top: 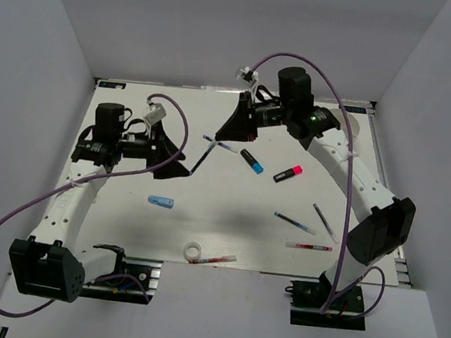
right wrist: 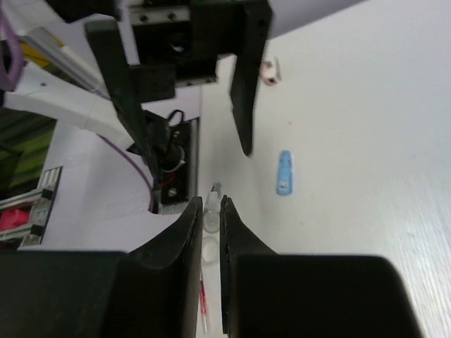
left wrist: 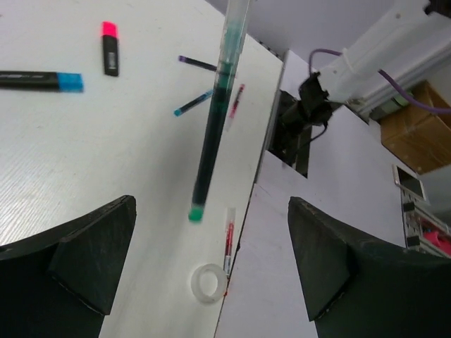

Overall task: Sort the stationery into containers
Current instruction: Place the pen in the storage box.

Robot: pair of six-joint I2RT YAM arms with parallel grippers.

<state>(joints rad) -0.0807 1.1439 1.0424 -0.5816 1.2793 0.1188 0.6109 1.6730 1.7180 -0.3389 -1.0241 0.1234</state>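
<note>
My right gripper (top: 223, 133) is shut on the clear top end of a dark pen (top: 203, 157) and holds it off the table, slanting toward my left gripper (top: 179, 162). In the right wrist view the fingers (right wrist: 190, 232) pinch the pen's clear end (right wrist: 210, 224). In the left wrist view the pen (left wrist: 211, 134) hangs ahead of the open, empty left gripper (left wrist: 211, 232), green tip down. A blue-cap marker (top: 252, 161), a pink-cap marker (top: 288, 174), a light-blue tube (top: 161, 202), a tape ring (top: 193, 251) and a red pen (top: 214, 258) lie on the table.
Another pen (top: 226, 147) lies under the right gripper. A blue pen (top: 294, 222), a dark pen (top: 325, 222) and a second red pen (top: 308, 246) lie at the right. A round white dish (top: 353, 124) shows partly behind the right arm. The tape ring sits at the table's front edge (left wrist: 246, 211).
</note>
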